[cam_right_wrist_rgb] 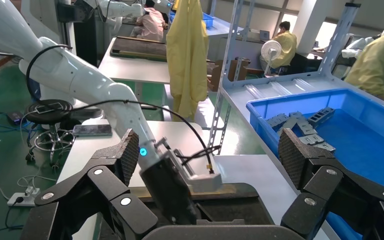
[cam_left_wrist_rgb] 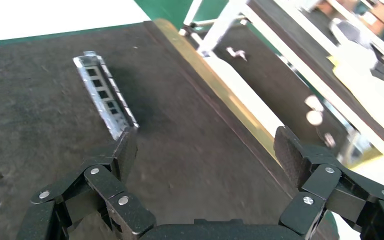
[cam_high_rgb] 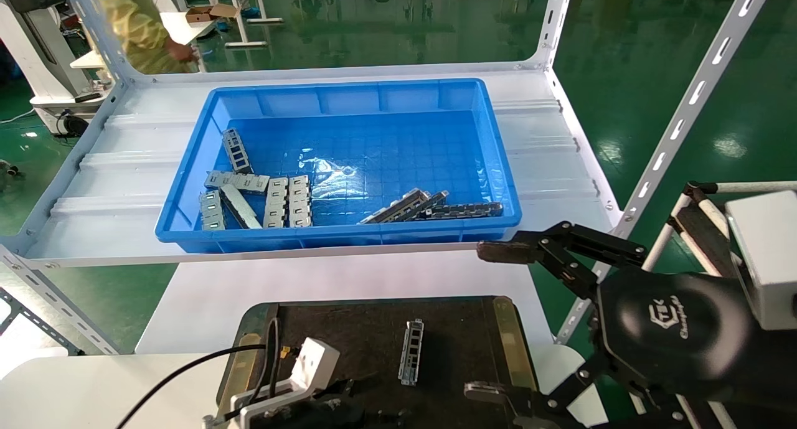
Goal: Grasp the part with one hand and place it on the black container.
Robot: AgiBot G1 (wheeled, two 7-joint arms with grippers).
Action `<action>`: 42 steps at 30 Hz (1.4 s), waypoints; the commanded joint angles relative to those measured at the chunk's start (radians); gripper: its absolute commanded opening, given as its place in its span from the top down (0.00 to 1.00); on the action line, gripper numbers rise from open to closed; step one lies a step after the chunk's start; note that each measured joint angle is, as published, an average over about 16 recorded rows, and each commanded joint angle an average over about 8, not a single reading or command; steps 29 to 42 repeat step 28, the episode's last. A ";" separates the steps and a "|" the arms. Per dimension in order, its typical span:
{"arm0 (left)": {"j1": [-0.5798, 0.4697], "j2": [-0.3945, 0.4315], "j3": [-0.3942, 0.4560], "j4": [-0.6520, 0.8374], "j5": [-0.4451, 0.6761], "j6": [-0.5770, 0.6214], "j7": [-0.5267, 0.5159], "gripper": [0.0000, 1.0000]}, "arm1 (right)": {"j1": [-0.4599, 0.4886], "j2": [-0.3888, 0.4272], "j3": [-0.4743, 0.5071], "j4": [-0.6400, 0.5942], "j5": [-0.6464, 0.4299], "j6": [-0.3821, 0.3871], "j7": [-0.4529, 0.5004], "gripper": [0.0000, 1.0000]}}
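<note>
Right now we see the part point(cam_high_rgb: 411, 351) lying flat on the black container point(cam_high_rgb: 454, 335), a little toward that tray's right half, lengthwise pointing away from us, with its row of cut-outs facing up. Our left claw point(cam_left_wrist_rgb: 205, 150) hangs low over the tray at the near edge, its fingers point(cam_left_wrist_rgb: 125, 150) spread wide and holding nothing; in the left wrist view one fingertip sits just beside the near end of the part point(cam_left_wrist_rgb: 106, 95), though we cannot tell whether it touches. Our right claw point(cam_high_rgb: 492, 320) is off to the right of the tray, raised, with its fingers point(cam_high_rgb: 501, 251) also spread wide and empty; one finger reaches up toward the shelf edge and the other sits low by the tray's right corner. A tan strip point(cam_high_rgb: 514, 339) runs along the tray's right side and another along its left. The tray rests on the white table point(cam_high_rgb: 205, 304). Beyond it, on a higher white shelf point(cam_high_rgb: 124, 186), stands a blue bin point(cam_high_rgb: 348, 236) with more metal pieces in it: several grey slotted plates point(cam_high_rgb: 287, 202) grouped at its front left and a few long bars point(cam_high_rgb: 405, 206), one of them dark point(cam_high_rgb: 467, 210), at its front right. A person in a yellow coat point(cam_high_rgb: 134, 24) stands behind the shelf at the far left
</note>
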 commanded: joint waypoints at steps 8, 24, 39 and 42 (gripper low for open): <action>0.037 -0.070 -0.131 0.047 -0.174 0.282 0.246 0.00 | 0.000 0.000 0.000 0.000 0.000 0.000 0.000 0.00; 0.022 -0.157 -0.170 0.108 -0.257 0.533 0.328 0.00 | 0.000 0.001 -0.001 0.000 0.001 0.001 -0.001 0.00; 0.023 -0.167 -0.173 0.102 -0.262 0.540 0.325 0.00 | 0.000 0.001 -0.001 0.000 0.001 0.001 -0.001 0.00; 0.023 -0.167 -0.173 0.102 -0.262 0.540 0.325 0.00 | 0.000 0.001 -0.001 0.000 0.001 0.001 -0.001 0.00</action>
